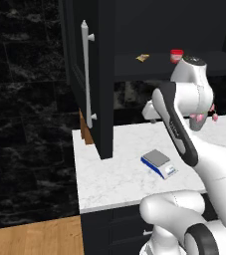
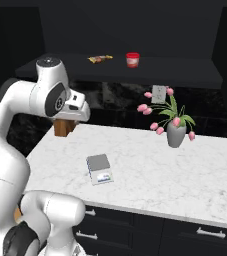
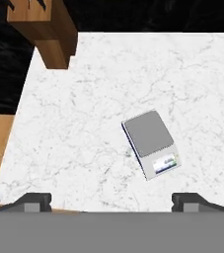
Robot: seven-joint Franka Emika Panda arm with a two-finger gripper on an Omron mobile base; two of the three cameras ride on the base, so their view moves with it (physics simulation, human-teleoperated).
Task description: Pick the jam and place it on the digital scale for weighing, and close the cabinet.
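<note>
Here, gripper (image 3: 111, 200) hangs above marble counter (image 2: 185, 165), fingertips (image 3: 34, 201) spread wide, nothing between them. We judge step as opening approach, jam not yet fetched. Below us, digital scale (image 3: 150, 142): flat, blue-edged, grey square platform bare, small display at front. Wooden block (image 3: 47, 29) at counter's back corner. Further, vase of pink tulips (image 2: 175, 127). Furthest, jam (image 2: 132, 59), squat red jar, on dark cabinet shelf beside yellow-brown packet (image 2: 100, 59). Cabinet (image 1: 92, 79) door ajar, long silver bar handle (image 1: 87, 74). Next we must lift hand to shelf.
</note>
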